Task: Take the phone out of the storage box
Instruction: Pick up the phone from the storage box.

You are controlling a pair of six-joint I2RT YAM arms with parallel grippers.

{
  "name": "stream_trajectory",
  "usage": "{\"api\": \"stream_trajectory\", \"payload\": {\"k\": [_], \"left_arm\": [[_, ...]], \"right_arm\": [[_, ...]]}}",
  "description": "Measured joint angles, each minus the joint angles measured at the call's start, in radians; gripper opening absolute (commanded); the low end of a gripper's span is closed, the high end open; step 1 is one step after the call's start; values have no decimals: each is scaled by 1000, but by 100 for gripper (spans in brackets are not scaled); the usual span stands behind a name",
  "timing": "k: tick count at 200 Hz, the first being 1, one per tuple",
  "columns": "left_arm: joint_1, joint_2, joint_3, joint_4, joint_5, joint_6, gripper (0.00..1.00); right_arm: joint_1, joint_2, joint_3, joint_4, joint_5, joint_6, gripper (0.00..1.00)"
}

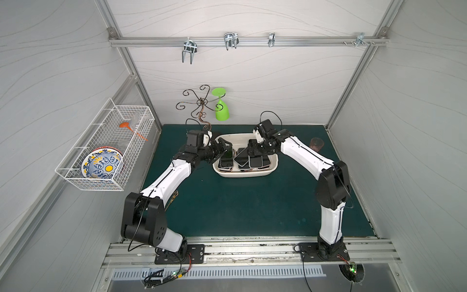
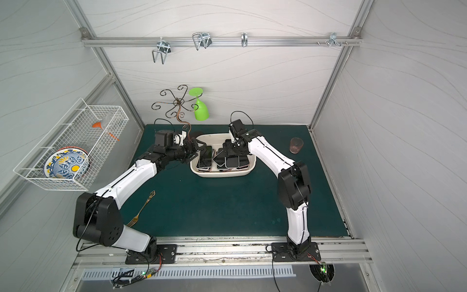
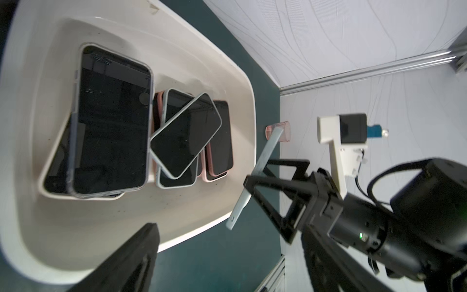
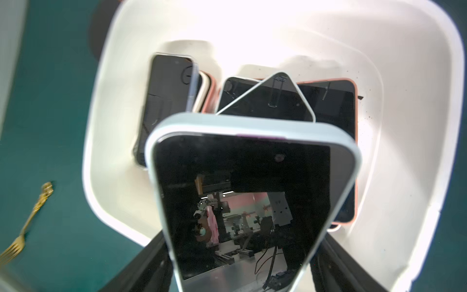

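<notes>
Fork (image 1: 173,197) on table (image 1: 252,209) nearest, mostly hid under left arm (image 1: 171,174) in a top view. Right tool (image 3: 257,172) grips blue-cased phone (image 4: 242,177) above storage box (image 1: 242,174), btm edge cut off. Left tool (image 2: 198,147) open at box rim; other phones (image 3: 111,126) stacked, count unclear.

Both arms reached inward with elbows bent, the left hand (image 1: 225,148) hovering with jaws spread, the right hand (image 1: 253,150) clamped on a phone (image 4: 242,189).
</notes>
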Motion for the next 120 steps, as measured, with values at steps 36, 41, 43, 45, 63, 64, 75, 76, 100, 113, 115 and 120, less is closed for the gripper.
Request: {"api": "stream_trajectory", "payload": {"k": [36,41,43,45,63,64,75,76,100,113,115,120], "left_arm": [[-67,80,124,1,6,-11,82],[-76,92,135,-1,7,-12,82],[-79,97,141,-2,8,-12,81],[-81,101,144,-3,8,-12,81],[-107,151,193,-26,8,-4,79],[-108,153,194,-27,8,-4,79],[-120,183,220,-52,7,5,77],[-121,184,221,-54,7,6,77],[-133,223,240,-102,-6,19,72],[-136,232,241,-130,-12,26,70],[-137,233,241,-133,-13,27,69],[-137,235,241,-139,-15,28,67]], "right_arm": [[16,-63,-48,-1,-55,-33,1],[20,-66,-55,-2,-63,-37,0],[22,-67,-58,-2,-66,-39,1],[23,-68,-60,-2,-69,-40,1],[35,-73,-81,-2,-99,-47,1],[35,-73,-83,-2,-99,-47,1],[40,-80,-100,-2,-110,-51,1],[40,-80,-101,-2,-111,-51,1],[46,-92,-117,-4,-129,-51,2],[46,-99,-117,-5,-134,-51,2],[46,-100,-117,-5,-135,-51,2],[46,-103,-117,-5,-136,-51,2]]}}
